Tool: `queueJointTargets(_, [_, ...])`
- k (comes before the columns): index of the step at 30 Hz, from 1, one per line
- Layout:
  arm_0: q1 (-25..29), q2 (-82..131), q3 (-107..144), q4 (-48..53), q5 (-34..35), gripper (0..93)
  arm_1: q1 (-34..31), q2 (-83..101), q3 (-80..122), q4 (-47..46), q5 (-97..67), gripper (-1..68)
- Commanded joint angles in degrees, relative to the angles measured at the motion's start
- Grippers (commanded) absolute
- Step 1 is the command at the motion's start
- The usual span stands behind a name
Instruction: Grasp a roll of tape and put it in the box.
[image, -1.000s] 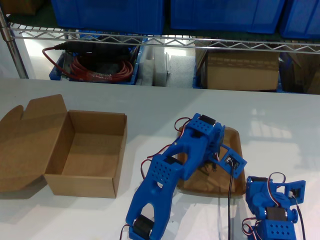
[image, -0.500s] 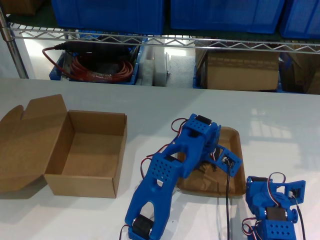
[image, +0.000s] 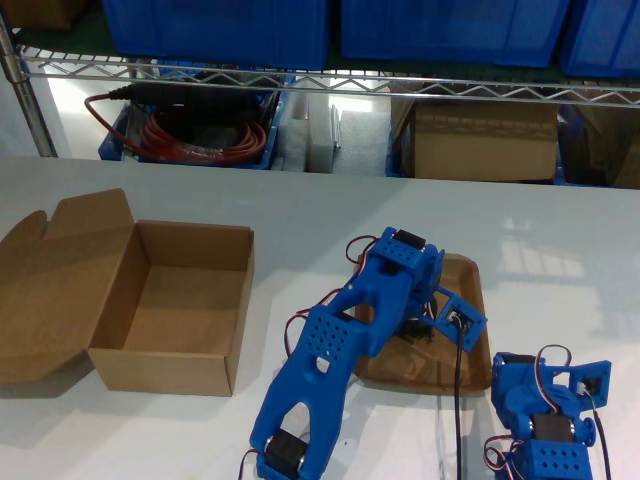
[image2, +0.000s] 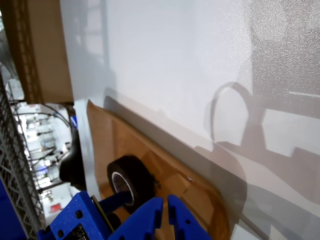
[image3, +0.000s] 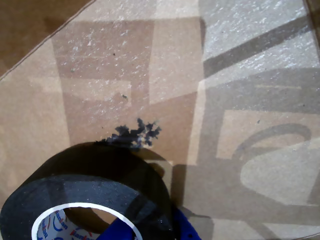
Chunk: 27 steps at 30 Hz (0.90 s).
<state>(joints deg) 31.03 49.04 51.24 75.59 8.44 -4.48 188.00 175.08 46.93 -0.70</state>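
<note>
The roll of tape (image3: 100, 185) is a black ring with a pale printed core, lying on the floor of a shallow brown tray (image: 472, 285). My second gripper (image: 425, 325) reaches down into that tray. One blue finger (image3: 150, 227) is inside the roll's core and the other is outside the roll, and I cannot see how the jaws stand. The roll (image2: 132, 177) also shows from the side, with a blue finger at its core. My first gripper (image2: 166, 215) has its jaws together with nothing between them. Its folded arm (image: 545, 410) sits at the exterior view's lower right. The box (image: 165, 370) stands with its lid flap folded back at the exterior view's left.
A wire shelf (image: 320, 80) runs along the back with blue bins (image: 450, 25), coiled red cable (image: 200, 135) and a cardboard carton (image: 485, 140) under it. Bare white table (image: 300, 200) lies between the box and the tray.
My second gripper has dipped a little lower into the tray and shifted slightly. The first arm, the box and the tray have not moved.
</note>
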Motion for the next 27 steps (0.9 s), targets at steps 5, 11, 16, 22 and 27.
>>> queueJointTargets(5, [0.8,0.0,-2.9,-1.0,0.8,-0.2,-0.2,0.4,0.8,-0.3,0.2,0.3])
queueJointTargets(11, [0.4,2.4,-1.9,-0.4,1.0,-0.2,-0.2,0.4,0.8,-0.3,0.2,0.3])
queueJointTargets(16, [-3.8,15.0,5.8,-0.9,2.5,-0.2,-0.2,0.4,0.8,-0.3,0.2,0.3])
queueJointTargets(22, [-11.9,33.0,15.6,-1.0,4.4,-0.2,-0.2,0.4,0.8,-0.3,0.2,0.3])
queueJointTargets(27, [-20.5,46.1,25.9,-3.1,4.5,-0.2,-0.2,0.4,0.8,-0.3,0.2,0.3])
